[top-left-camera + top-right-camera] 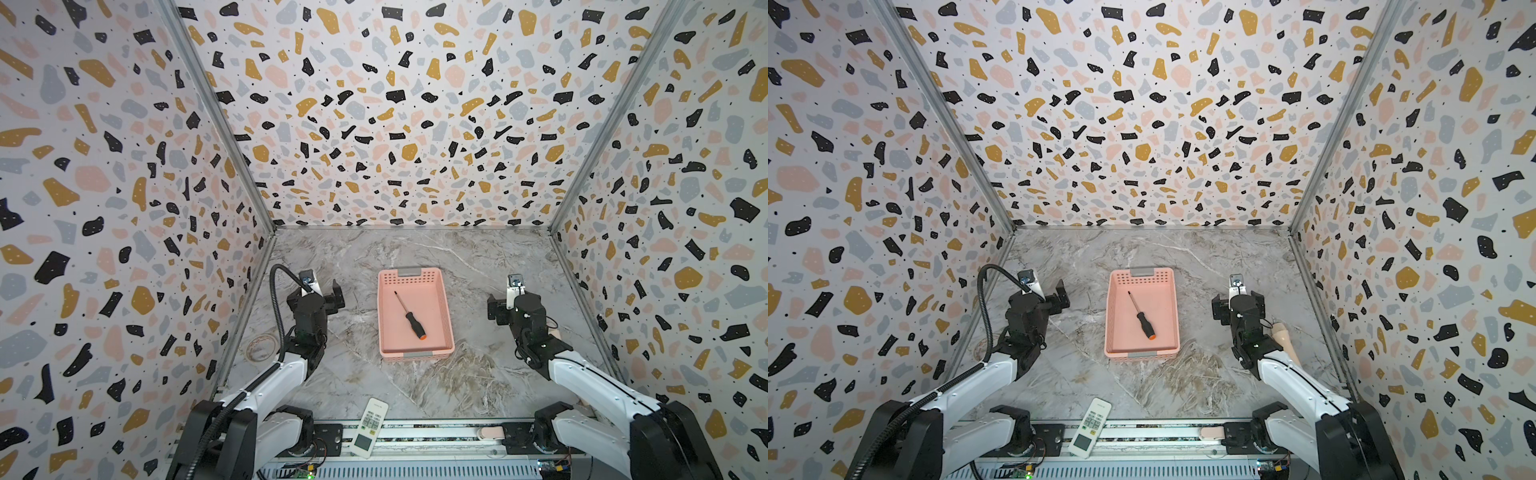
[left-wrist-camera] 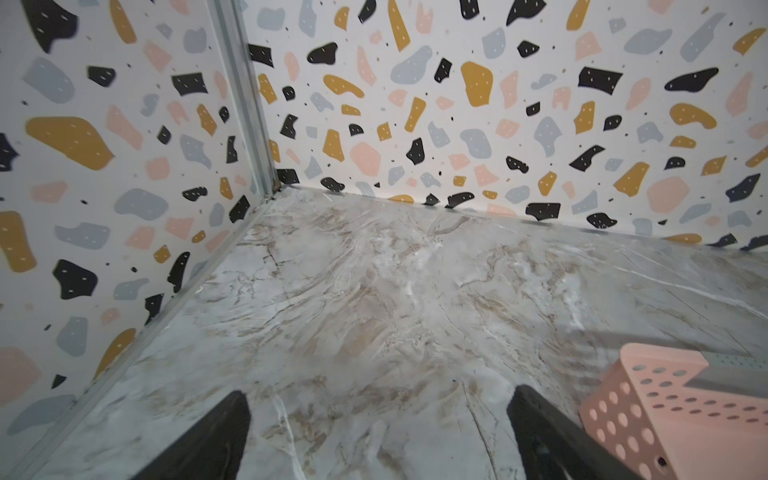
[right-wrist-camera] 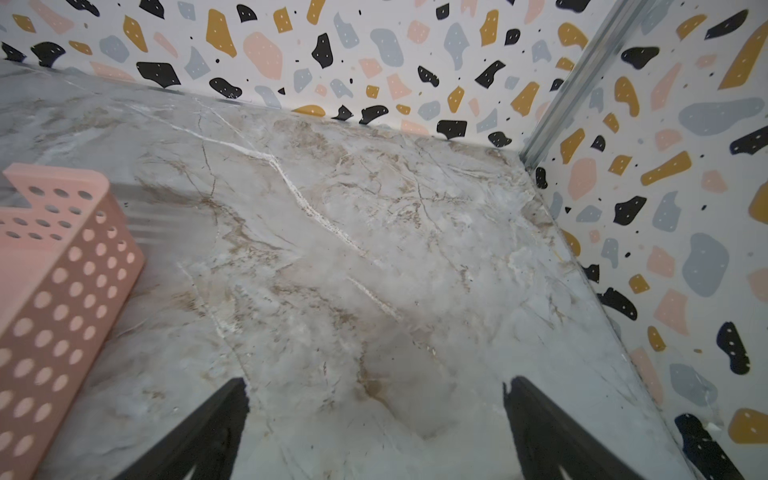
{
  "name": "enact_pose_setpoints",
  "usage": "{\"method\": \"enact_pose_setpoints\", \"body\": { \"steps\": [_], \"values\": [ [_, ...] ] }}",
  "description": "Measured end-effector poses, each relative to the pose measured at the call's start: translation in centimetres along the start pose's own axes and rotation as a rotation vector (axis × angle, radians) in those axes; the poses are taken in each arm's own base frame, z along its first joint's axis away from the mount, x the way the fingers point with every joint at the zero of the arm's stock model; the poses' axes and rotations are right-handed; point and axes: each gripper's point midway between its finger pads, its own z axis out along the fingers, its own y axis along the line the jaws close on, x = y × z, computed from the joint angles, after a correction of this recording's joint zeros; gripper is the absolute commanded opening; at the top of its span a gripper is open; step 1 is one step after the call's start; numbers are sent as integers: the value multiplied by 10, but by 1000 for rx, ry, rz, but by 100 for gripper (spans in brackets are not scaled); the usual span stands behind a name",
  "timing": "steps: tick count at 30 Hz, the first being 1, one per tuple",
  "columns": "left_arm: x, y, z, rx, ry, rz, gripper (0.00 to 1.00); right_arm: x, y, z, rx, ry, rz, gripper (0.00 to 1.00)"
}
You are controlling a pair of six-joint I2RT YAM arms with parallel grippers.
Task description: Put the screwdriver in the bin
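1. At the lower centre of both top views, the screwdriver (image 1: 409,316) is lying flat on the floor of the bin (image 1: 415,277). It is slanting, with its metal tip pointing toward the upper left and its orange end toward the lower right.
2. The pink bin is sitting on the marble desk (image 1: 478,257) between the two arms, with its long sides running up and down the frame.
3. The left tool (image 2: 380,392) is hanging left of the bin and apart from it, its jaws spreading wide over bare desk; a corner of the bin is showing at the lower right of the left wrist view.
4. The right tool (image 3: 376,380) is hanging right of the bin, also apart from it, with its jaws gaping wide over bare desk.
5. A white remote control (image 1: 370,432) is lying at the bottom centre, reaching over the desk's front edge onto the metal rail.
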Motion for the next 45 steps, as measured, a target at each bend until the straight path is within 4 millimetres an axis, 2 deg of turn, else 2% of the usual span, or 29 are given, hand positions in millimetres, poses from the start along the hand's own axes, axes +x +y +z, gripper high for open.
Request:
{"method": "enact_pose_setpoints", "body": {
  "steps": [3,5,10,18,25,29,36,45],
  "values": [
    [2,8,-7,-18,-44,12,100,29,-7,7,36,-1,-39,99],
    [7,11,-10,-21,-56,34,100,38,-13,12,57,-4,-54,99],
    [21,17,-9,-45,-43,96,100,26,-25,24,83,-76,-27,99],
    [46,26,-5,-67,-19,134,100,13,-32,36,34,-145,45,99],
    [57,18,-2,18,-38,165,100,24,-30,39,-46,-162,81,99],
    [73,17,-2,42,-14,179,100,21,-29,39,-93,-178,97,99],
    [58,22,8,30,-39,142,100,15,-28,37,-139,-212,114,99],
    [58,29,11,-12,-30,110,100,12,-15,34,-181,-222,93,99]
  ]
}}
